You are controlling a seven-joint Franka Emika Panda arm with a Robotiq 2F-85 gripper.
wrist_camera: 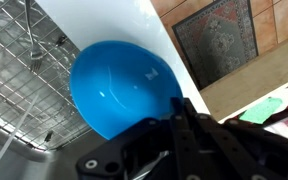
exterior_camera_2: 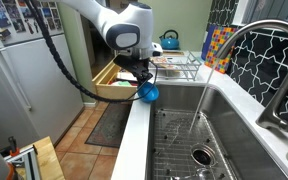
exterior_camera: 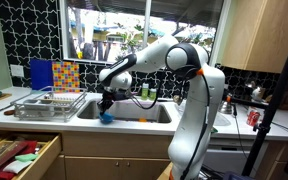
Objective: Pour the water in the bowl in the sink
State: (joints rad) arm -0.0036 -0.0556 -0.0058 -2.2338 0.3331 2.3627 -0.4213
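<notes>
The bowl (wrist_camera: pixel 119 90) fills the middle of the wrist view, bright blue and glossy. It hangs partly over the sink (wrist_camera: pixel 14 110) and partly over the white front strip of the bench (wrist_camera: pixel 169 35). The gripper (wrist_camera: pixel 180 112) enters from the lower edge of this view, and its black jaws pinch the rim of the bowl on the side toward the bench edge.

In an exterior view the bowl (exterior_camera_2: pixel 148 93) is tilted on its side just under the gripper (exterior_camera_2: pixel 139 80), at the front edge of the sink (exterior_camera_2: pixel 234 125). As far as I can tell, it touches only the jaws. I cannot tell from any view if water is inside it. A wire grid (exterior_camera_2: pixel 179 140) lies on the sink bottom, and a thin stream seems to fall toward it from the curved faucet (exterior_camera_2: pixel 259 45).

Below the bench, a wooden drawer (exterior_camera_2: pixel 109 78) stands open, and a dark rug (exterior_camera_2: pixel 109 120) lies on the tiled floor.

In an exterior view the bowl (exterior_camera: pixel 106 116) is at the end of the sink (exterior_camera: pixel 134 113) nearest the wire dish rack (exterior_camera: pixel 49 103), which stands on the bench (exterior_camera: pixel 4 112). The white arm (exterior_camera: pixel 184 90) bends over from the other end. Farther back, a blue kettle (exterior_camera_2: pixel 170 41) stands behind the rack, and a window (exterior_camera: pixel 134 35) is above the sink.
</notes>
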